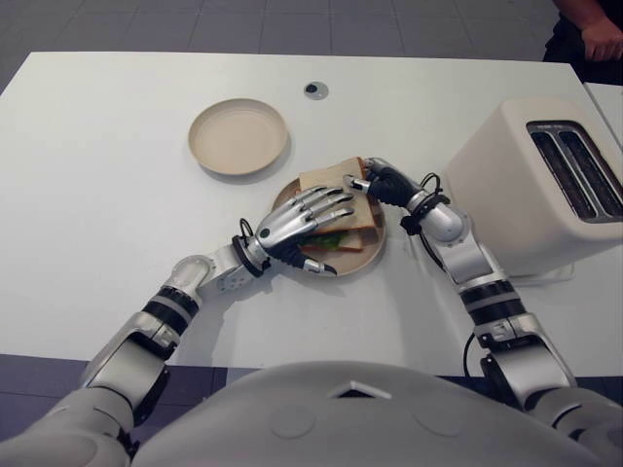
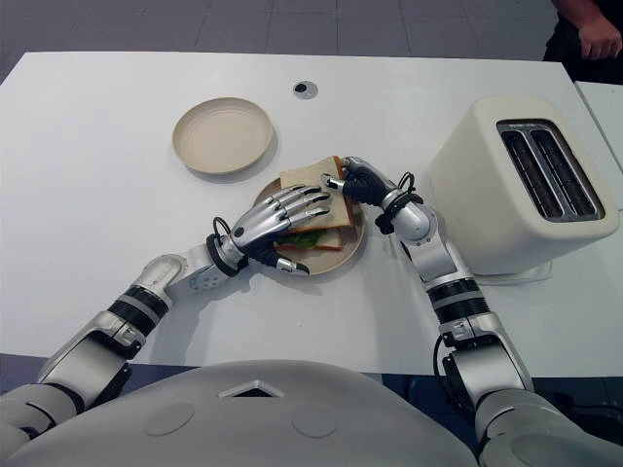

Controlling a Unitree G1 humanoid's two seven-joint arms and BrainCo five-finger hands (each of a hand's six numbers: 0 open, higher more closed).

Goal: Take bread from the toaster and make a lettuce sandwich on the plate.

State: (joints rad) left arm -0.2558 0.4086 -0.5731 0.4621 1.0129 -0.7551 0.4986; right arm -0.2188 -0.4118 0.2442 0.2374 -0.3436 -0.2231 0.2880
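A sandwich sits on the tan plate (image 1: 362, 261) at the table's middle: a bread slice (image 1: 326, 180) on top, green lettuce (image 1: 333, 239) peeking out at the front, another slice beneath. My left hand (image 1: 297, 226) lies across the sandwich from the left, fingers stretched flat over the top slice. My right hand (image 1: 384, 183) is at the top slice's right edge, its fingers curled onto the bread. The cream toaster (image 1: 506, 185) stands to the right, and both of its slots look dark and empty.
A second tan plate (image 1: 238, 136), with nothing on it, lies behind and left of the sandwich. A small round cable hole (image 1: 315, 90) is set in the table farther back. The toaster's cord trails by my right forearm.
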